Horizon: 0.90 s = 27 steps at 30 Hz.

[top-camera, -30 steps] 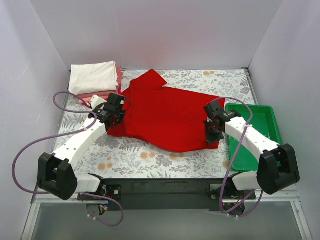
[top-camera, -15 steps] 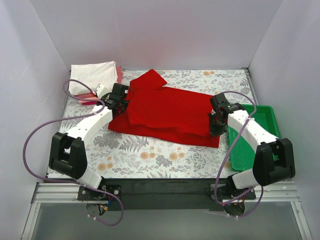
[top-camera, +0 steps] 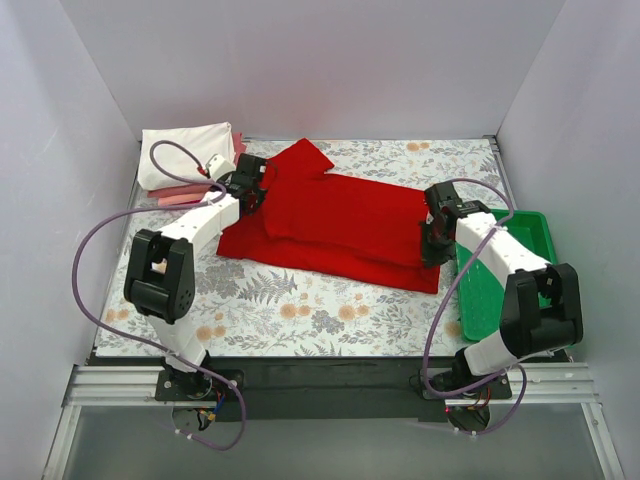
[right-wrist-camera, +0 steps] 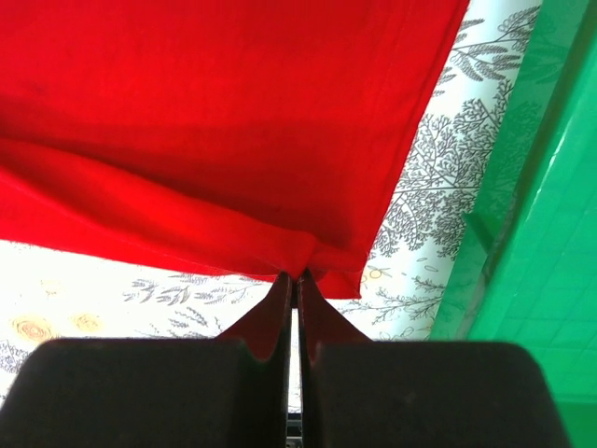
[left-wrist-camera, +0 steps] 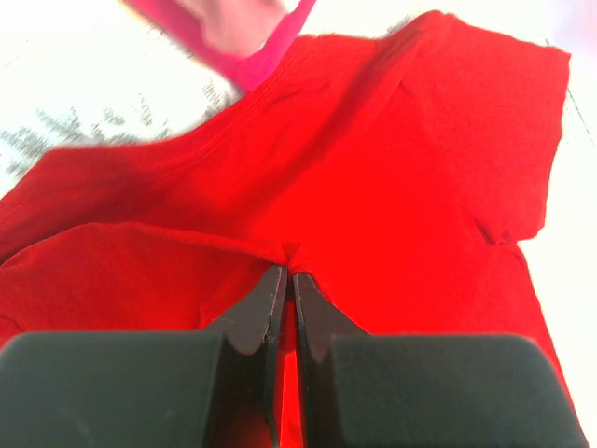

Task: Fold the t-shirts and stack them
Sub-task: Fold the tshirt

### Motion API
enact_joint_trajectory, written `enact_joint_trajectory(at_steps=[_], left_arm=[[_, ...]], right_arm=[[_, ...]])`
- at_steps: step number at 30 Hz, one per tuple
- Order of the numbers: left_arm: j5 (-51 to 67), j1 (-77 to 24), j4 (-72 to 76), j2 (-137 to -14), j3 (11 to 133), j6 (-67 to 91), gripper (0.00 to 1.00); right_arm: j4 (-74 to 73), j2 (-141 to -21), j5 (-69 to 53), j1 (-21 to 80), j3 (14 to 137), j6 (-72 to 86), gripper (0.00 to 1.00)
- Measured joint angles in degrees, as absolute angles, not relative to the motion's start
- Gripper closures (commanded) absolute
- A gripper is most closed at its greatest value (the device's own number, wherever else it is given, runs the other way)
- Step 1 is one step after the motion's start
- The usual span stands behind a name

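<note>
The bright red t-shirt [top-camera: 340,225] lies across the middle of the table, its near edge folded back over itself. My left gripper [top-camera: 252,192] is shut on the shirt's folded edge at its left end, near the collar; the pinch shows in the left wrist view [left-wrist-camera: 287,271]. My right gripper [top-camera: 432,238] is shut on the folded edge at the shirt's right end, as the right wrist view [right-wrist-camera: 297,274] shows. A folded white t-shirt [top-camera: 187,153] lies on folded pink ones [top-camera: 185,197] at the back left.
A green plastic tray [top-camera: 515,275] stands at the right edge, close beside my right arm; it also shows in the right wrist view [right-wrist-camera: 541,233]. The floral tablecloth [top-camera: 300,310] covers the table. White walls close in the back and sides.
Both grippers have carried the shirt's near edge away from me, towards the back, folding it over the rest of the shirt. The shirt now lies a little narrower.
</note>
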<state>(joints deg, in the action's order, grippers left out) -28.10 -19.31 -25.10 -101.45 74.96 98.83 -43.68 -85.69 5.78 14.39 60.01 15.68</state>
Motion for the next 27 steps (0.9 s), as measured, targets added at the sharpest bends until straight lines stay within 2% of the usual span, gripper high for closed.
enact_joint_trajectory(at_steps=[4,5,7,8,9,11,12,13,15,17,18,19,27], left_arm=[[-28.05,-18.76,-24.86,-105.73,79.37,96.92,1.00],[-27.90,-18.59,-24.91,-107.04,80.84,96.18,0.98],[-27.16,-18.41,-24.91,-110.34,84.68,94.19,0.88],[-26.63,-18.31,-24.93,-112.29,86.94,93.08,0.67],[-26.20,-18.22,-25.17,-113.82,88.66,92.14,0.59],[-25.19,-18.15,-25.96,-116.92,91.98,90.83,0.41],[-24.86,-18.13,-26.74,-117.82,92.99,90.48,0.21],[-24.38,-18.13,-27.55,-118.43,93.60,89.91,0.13],[-23.79,-18.11,-28.69,-118.61,93.82,89.25,0.12],[-23.35,-18.11,-29.63,-118.37,93.82,88.75,0.12],[-23.18,-18.11,-30.09,-118.21,93.82,88.55,0.12],[-23.00,-18.11,-30.48,-117.89,93.76,88.42,0.11],[-19.75,-18.11,-29.30,-101.54,78.08,88.60,0.10]], right_arm=[[-43.18,-86.76,5.89,13.52,60.25,15.66,0.99],[-42.98,-87.05,5.98,13.41,60.25,15.66,0.99],[-42.94,-88.01,6.17,12.93,60.62,15.66,0.89],[-42.89,-88.44,6.35,12.75,60.88,15.75,0.82],[-42.83,-89.10,6.57,12.51,61.39,15.84,0.64],[-42.68,-89.65,6.83,12.36,62.17,15.68,0.50],[-42.61,-89.65,6.85,12.32,62.57,15.55,0.38],[-42.57,-89.65,6.81,12.25,63.13,15.62,0.31],[-42.04,-89.60,6.28,12.21,64.16,14.92,0.20],[-41.30,-89.17,4.95,12.21,64.73,14.20,0.18],[-40.88,-88.66,4.14,12.21,64.73,13.78,0.12],[-40.62,-88.18,3.33,12.23,64.73,13.63,0.02],[-35.03,-83.46,-5.78,16.34,61.78,12.01,0.02]])
